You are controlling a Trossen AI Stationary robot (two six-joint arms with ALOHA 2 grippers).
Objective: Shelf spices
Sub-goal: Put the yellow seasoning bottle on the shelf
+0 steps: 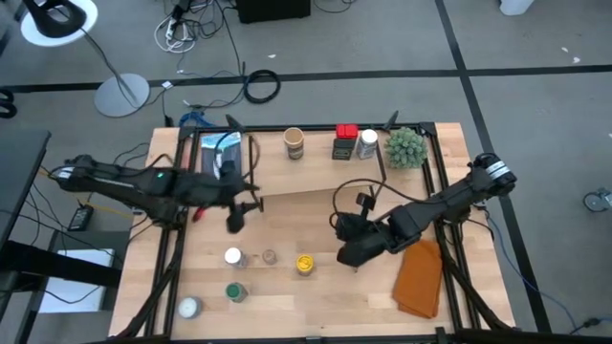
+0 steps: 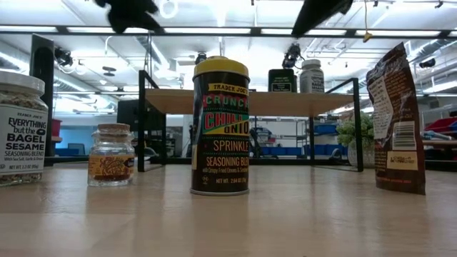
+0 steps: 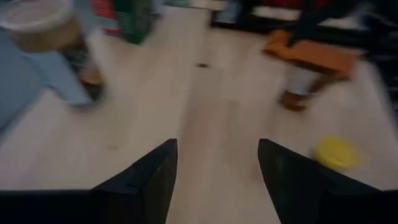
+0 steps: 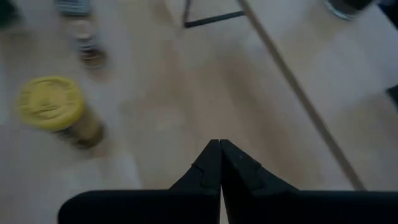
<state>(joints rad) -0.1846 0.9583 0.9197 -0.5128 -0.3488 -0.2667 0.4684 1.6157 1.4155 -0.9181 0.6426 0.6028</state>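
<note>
Your left gripper (image 3: 214, 180) is part open and empty, hanging over the worktop just off the shelf's (image 1: 316, 170) left front corner. Your right gripper (image 4: 220, 163) is pinched closed on nothing, over the worktop in front of the shelf and just right of the yellow-lidded jar (image 1: 304, 264).

What's on the shelf already: a tan-lidded jar (image 1: 294, 143) left of the middle, then a red-topped tin (image 1: 345, 141) and a white-capped jar (image 1: 367, 143) side by side toward the right end.

Not shelved yet, all toward the worktop's front left:
- yellow-lidded jar, nearest your right gripper
- small amber jar (image 1: 270, 256) and white-lidded jar (image 1: 232, 256) just left of it
- green-lidded jar (image 1: 235, 291) and a pale-lidded jar (image 1: 188, 307) nearer the front edge

A brown pouch (image 2: 395, 120) also stands on the worktop in the low view.

Handling, my read:
- the yellow-lidded jar is a tall, narrow, rigid cylinder, probably light and top-heavy enough to tip if nudged
- its printed side looks smooth, likely slippery; a lid-only grip risks it twisting
- take it across the body just under the lid, fingers square to the sides
- the amber jar looks like glass: stiff, fragile, squat; grip its shoulders, not the cork-like top

You'd have to open the right gripper before dropping over any jar. The orange cloth (image 1: 419, 279) near the front right corner is well clear.
</note>
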